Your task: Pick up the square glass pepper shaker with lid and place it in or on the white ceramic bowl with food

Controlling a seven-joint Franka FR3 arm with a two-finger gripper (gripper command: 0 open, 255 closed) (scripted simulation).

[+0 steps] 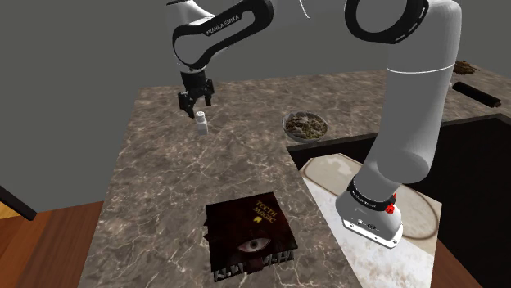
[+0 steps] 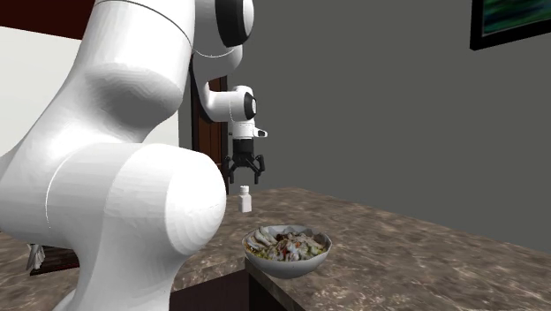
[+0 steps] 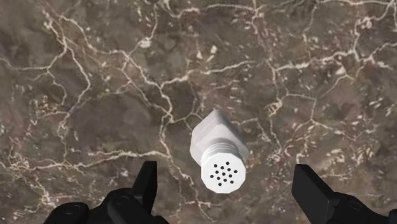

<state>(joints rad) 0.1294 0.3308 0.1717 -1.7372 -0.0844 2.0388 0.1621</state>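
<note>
Open black two-finger gripper (image 1: 195,102) poised above the small white square-bodied shaker with a perforated lid (image 1: 201,123), which stands upright on the brown veined marble surface (image 1: 160,168).

The fingers (image 3: 145,181) are spread wide and hold nothing. They seem set apart this way so they can drop to either side of the shaker's body for the pick. The shaker stands well apart from the white bowl of mixed food (image 2: 291,265), which sits toward the shoulder view's right. The wrist view shows the lid's ring of holes and the shaker lined up between the fingers, untouched. The shoulder view adds the gap in height between gripper and lid, and a dark book with an eye on its cover (image 1: 248,233) nearer the camera. The second exterior view gives the bowl's white wall and heaped food most plainly.
</note>
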